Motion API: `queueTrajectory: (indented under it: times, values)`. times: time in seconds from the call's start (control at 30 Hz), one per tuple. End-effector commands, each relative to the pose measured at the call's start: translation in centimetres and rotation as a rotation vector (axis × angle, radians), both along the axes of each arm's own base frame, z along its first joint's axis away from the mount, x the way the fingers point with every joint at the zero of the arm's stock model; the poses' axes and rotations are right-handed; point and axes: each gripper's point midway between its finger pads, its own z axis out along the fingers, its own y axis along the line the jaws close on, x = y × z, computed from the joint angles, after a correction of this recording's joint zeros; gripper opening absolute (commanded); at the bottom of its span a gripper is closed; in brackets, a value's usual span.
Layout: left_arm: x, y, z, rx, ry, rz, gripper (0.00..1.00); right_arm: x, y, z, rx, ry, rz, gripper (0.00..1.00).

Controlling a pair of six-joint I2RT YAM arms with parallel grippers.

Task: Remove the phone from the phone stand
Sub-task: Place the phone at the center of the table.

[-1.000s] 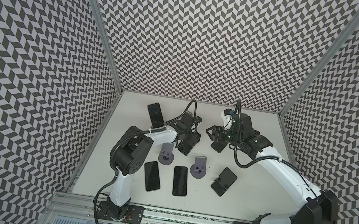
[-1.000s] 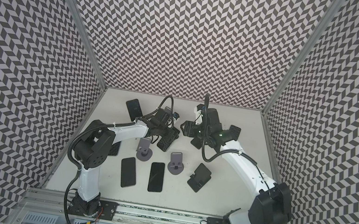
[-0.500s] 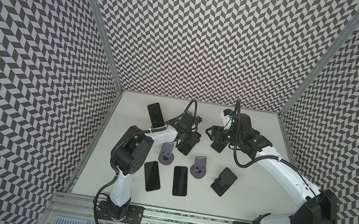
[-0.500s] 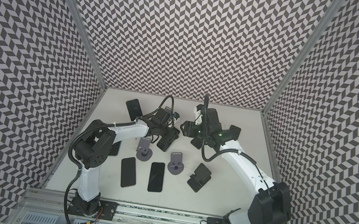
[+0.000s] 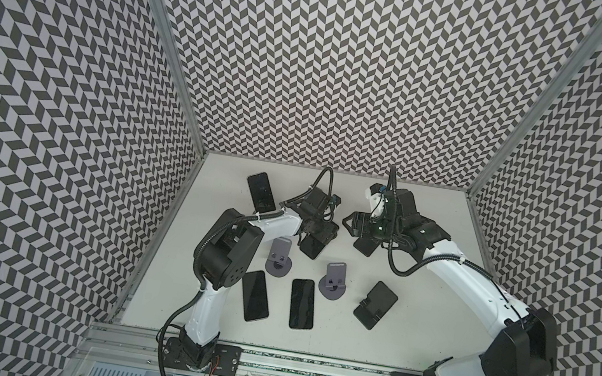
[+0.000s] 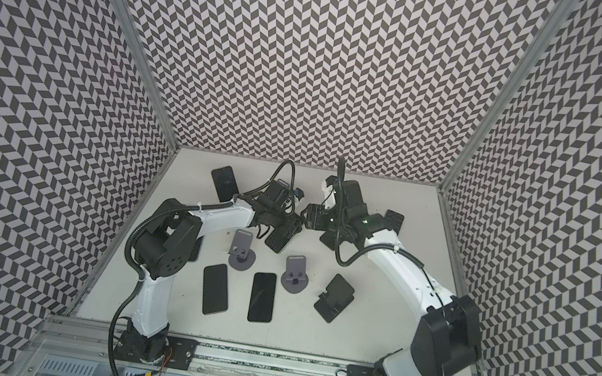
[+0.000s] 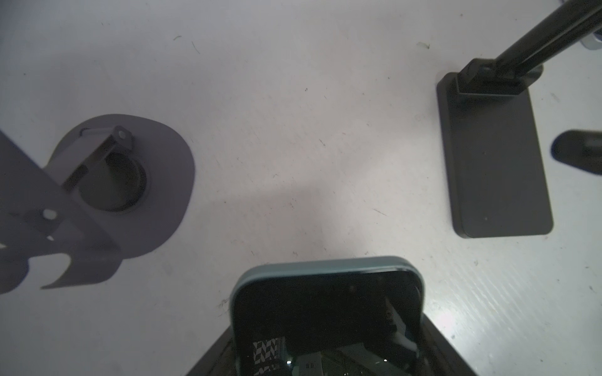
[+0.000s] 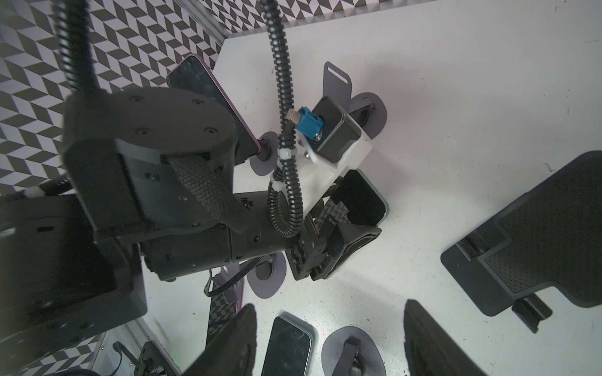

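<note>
The left gripper is clamped on the phone, fingers pinching its lower end. The phone is tilted over the middle of the white counter. Its screen is dark and a teal rim runs round its edge. In the left wrist view it sits between a grey stand on one side and the black stand on the other, with bare counter between it and both. Whether its far edge touches the counter, I cannot tell.

Over on the other arm, the right gripper is spread wide, its two dark fingers well apart with nothing between them. In both top views that arm hangs right over the black stand; whether it touches the stand, I cannot tell.

Nearer the front, two flat phones lie side by side, screens up. A folded stand lies off to their right. Back left, another dark handset is propped up near the wall.
</note>
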Motion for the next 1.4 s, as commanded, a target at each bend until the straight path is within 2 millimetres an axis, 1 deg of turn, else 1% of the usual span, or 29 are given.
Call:
queueTrajectory:
  times: [0.0, 0.1, 0.4, 0.63, 0.8, 1.03, 1.23, 1.37]
  values:
    - [0.5, -0.3, 0.0, -0.005, -0.002, -0.017, 0.64, 0.6, 0.7, 1.4, 0.008, -0.049, 0.026, 0.69]
    - [0.5, -0.3, 0.0, -0.005, -0.001, -0.016, 0.65, 0.7, 0.7, 1.3, 0.006, -0.047, 0.025, 0.69]
    - [0.7, -0.4, 0.6, -0.012, -0.013, -0.009, 0.72, 0.6, 0.7, 1.1, 0.008, -0.039, 0.025, 0.69]
    - [0.8, -0.4, 0.9, -0.014, -0.016, -0.004, 0.81, 0.6, 0.7, 1.1, 0.01, -0.037, 0.025, 0.7]
    - [0.8, -0.4, 1.2, -0.018, -0.022, -0.003, 0.85, 0.5, 0.7, 1.0, 0.009, -0.034, 0.023, 0.7]
    - [1.0, -0.5, 1.8, -0.028, -0.031, -0.002, 0.86, 0.6, 0.7, 1.2, 0.011, -0.039, 0.025, 0.7]
    - [1.3, -0.8, 3.3, -0.047, -0.059, -0.002, 0.87, 0.6, 0.5, 1.4, 0.011, -0.046, 0.018, 0.7]
    - [1.6, -1.1, 5.0, -0.073, -0.089, -0.004, 0.87, 0.5, 0.4, 1.6, 0.011, -0.049, 0.01, 0.7]
